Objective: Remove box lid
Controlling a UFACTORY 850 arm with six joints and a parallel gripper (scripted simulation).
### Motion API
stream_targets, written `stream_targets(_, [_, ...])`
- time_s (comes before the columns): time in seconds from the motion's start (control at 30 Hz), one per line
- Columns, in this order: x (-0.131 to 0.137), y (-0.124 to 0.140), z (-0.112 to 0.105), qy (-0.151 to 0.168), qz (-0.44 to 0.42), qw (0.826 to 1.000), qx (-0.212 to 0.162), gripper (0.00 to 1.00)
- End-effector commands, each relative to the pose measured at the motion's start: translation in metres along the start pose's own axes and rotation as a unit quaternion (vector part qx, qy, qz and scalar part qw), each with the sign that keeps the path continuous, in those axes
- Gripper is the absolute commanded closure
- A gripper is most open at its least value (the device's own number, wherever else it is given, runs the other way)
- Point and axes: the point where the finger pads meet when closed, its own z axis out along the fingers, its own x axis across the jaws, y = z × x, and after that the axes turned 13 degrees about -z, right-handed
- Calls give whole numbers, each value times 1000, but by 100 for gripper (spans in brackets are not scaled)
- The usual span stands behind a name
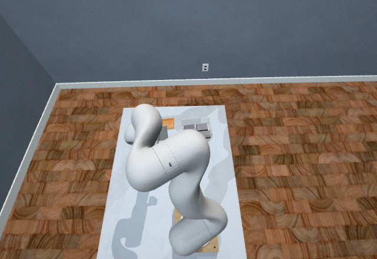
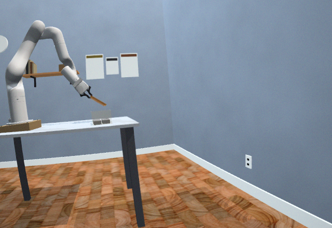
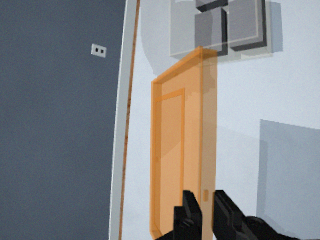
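My gripper (image 3: 201,208) is shut on one edge of the orange lid (image 3: 182,150) and holds it tilted in the air above the table. In the exterior view the lid (image 2: 98,101) slopes down away from the gripper (image 2: 86,94), well above the clear box (image 2: 100,117). The box (image 3: 222,27) is open, see-through, and holds grey blocks; it stands on the white table near its far end, just beyond the lid's far tip in the wrist view. In the top view the arm hides most of the lid (image 1: 168,122); the box (image 1: 197,128) shows to its right.
The table's left edge (image 3: 125,125) runs close beside the lid in the wrist view, with floor and wall beyond. The arm's wooden base (image 2: 19,126) sits at the near end of the table. A wall shelf (image 2: 48,73) hangs behind the arm.
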Motion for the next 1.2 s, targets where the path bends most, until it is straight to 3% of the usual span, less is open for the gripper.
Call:
stream_targets(0.0, [-2, 3, -1, -1, 0, 1000, 0, 100])
stream_targets(1.17, [0, 7, 1, -1, 0, 1000, 0, 100])
